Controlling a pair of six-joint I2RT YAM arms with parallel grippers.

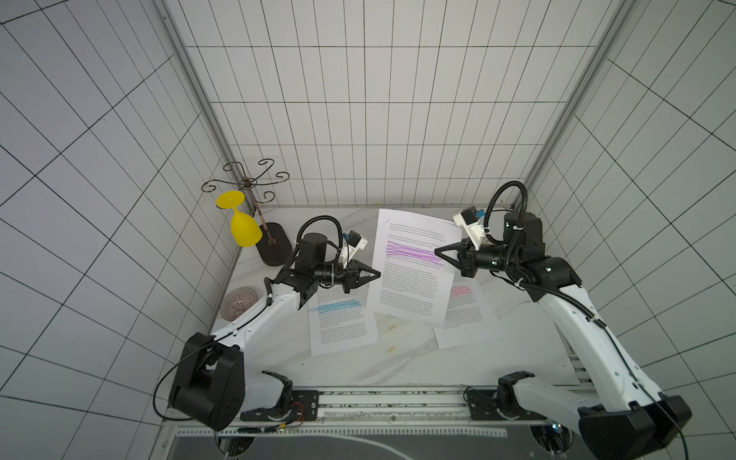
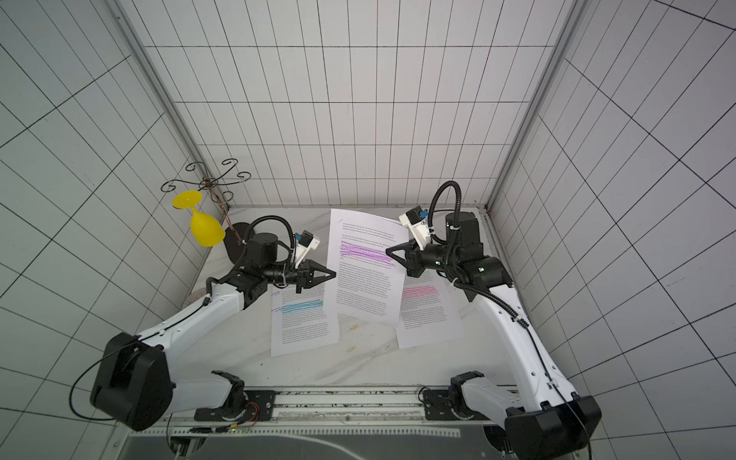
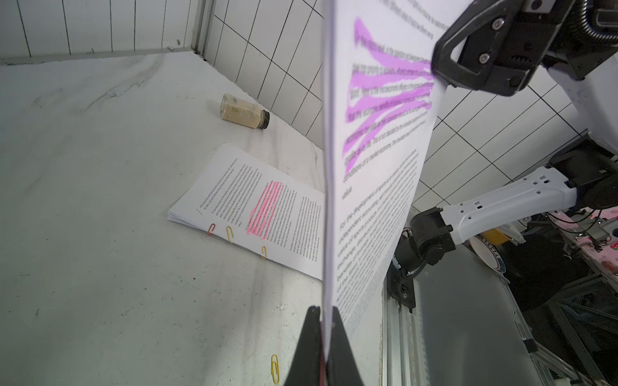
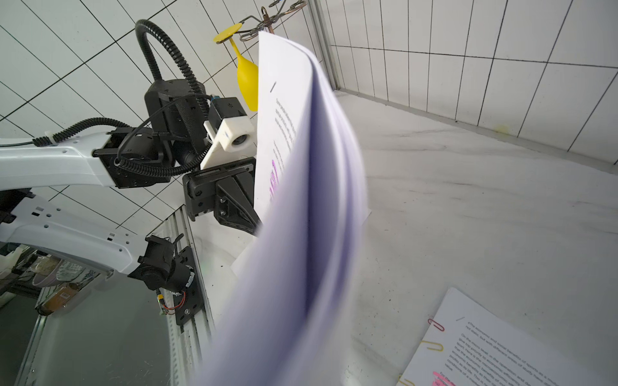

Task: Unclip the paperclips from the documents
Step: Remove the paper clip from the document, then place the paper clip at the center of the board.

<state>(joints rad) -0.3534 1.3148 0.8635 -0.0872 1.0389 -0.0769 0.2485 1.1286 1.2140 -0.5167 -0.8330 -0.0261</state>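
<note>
A document with a purple highlighter band (image 1: 410, 275) (image 2: 366, 278) (image 3: 378, 167) (image 4: 301, 200) hangs upright above the table between both arms. My left gripper (image 1: 378, 275) (image 2: 333, 275) (image 3: 326, 320) is shut on one side edge. My right gripper (image 1: 437, 251) (image 2: 388, 251) (image 3: 438, 72) is shut on the opposite edge; in the right wrist view the sheets hide its jaws. The blue-banded document (image 1: 342, 322) and the pink-banded document (image 1: 466, 314) (image 3: 267, 214) lie flat. The pink-banded one carries paperclips: an orange one (image 3: 211, 229) and two yellow ones (image 3: 229, 233) (image 3: 264, 252). Loose yellow paperclips (image 1: 392, 327) (image 1: 391, 349) (image 3: 275, 367) lie on the table.
A yellow goblet (image 1: 243, 227) hangs from a wire rack (image 1: 247, 183) at the back left, above the rack's dark base (image 1: 275, 249). A ribbed glass bowl (image 1: 239, 302) sits by the left wall. A spice jar (image 3: 245, 111) lies beside the right wall. Tiled walls enclose three sides.
</note>
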